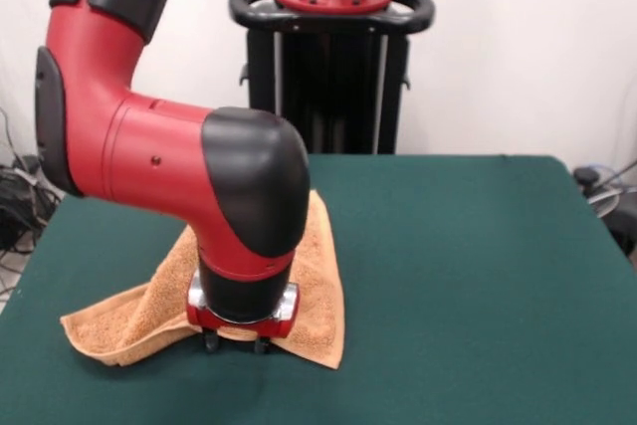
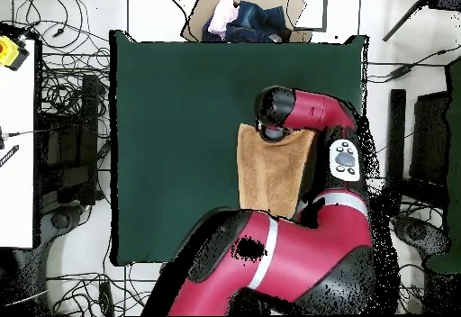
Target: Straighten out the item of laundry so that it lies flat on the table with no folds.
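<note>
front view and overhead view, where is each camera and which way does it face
Front view: across the table from the robot, raised and tilted down, facing its pedestal; shows the arm and claw down at the towel.
Overhead view: above the table, looking straight down; shows the arm from above.
Both share: the towel, table and arm.

- Arm (image 1: 169,161): red and black; enters from the upper left of the front view, bends at a black elbow joint, then turns straight down.
- Wrist: vertical, ending in a red collar.
- Gripper (image 1: 237,341): pointing down, tips low; finger state appears obscured, cannot be determined.
- Overhead view: forearm crosses from the base side.
</note>
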Tool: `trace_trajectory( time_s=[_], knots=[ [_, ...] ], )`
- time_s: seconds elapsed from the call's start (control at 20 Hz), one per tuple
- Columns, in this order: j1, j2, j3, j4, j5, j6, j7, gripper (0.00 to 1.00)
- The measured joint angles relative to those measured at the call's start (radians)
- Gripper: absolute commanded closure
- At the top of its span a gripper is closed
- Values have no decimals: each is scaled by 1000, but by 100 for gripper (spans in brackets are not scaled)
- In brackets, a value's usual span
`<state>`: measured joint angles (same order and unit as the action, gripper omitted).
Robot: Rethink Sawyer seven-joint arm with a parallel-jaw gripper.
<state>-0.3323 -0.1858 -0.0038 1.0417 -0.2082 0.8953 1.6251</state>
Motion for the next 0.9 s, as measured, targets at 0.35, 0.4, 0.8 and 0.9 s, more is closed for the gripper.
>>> trace_trajectory(
  time_s=[0.35,0.4,0.8,0.9],
  knots=[
    [113,17,-128,-10,-2,-64,98,0],
    [134,22,-152,-12,-2,-78,118,0],
    [178,22,-205,-19,-14,-294,197,0],
    [164,14,-192,-31,-13,-383,197,0]
  ],
)
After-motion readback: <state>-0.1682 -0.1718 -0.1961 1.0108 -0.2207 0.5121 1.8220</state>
